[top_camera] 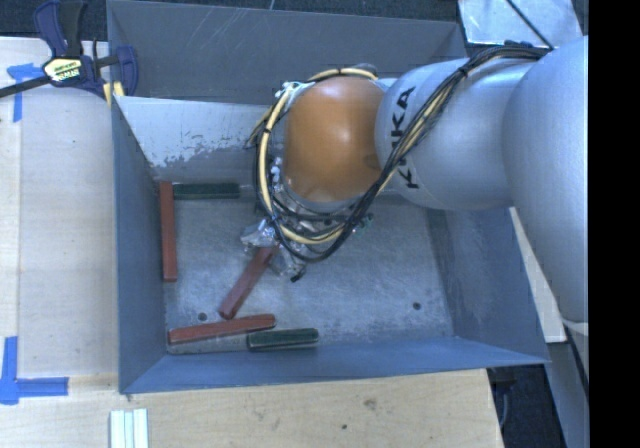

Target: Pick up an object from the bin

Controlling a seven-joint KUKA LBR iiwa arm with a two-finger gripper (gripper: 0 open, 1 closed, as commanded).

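Slanted brown stick: it lies on the bin floor just below the gripper, running down and to the left from it. Its upper end reaches the gripper's tip, and there we lose it among metal parts and cable loops. We cannot tell whether the gripper is wide, narrow or closed on the stick, because the wrist hides that spot.

Orange cover: this rounded dome sits directly above the gripper, ringed by yellow and black cables. With the grey arm coming in from the right, it screens the middle of the bin.

Lower brown stick: it lies flat, further below the gripper, along the foot of the near wall. The slanted stick's lower end comes close to it; we cannot tell whether they touch.

Lower green stick: dark and short, it lies just beside the lower brown stick's right end, almost straight below the gripper.

Left brown stick: it lies well to the gripper's left, along the left wall.

Upper green stick: it lies up and to the left of the gripper, along the far wall, its left end near the top of the left brown stick.

Bin: grey metal with sloping walls. The floor to the gripper's right is bare.
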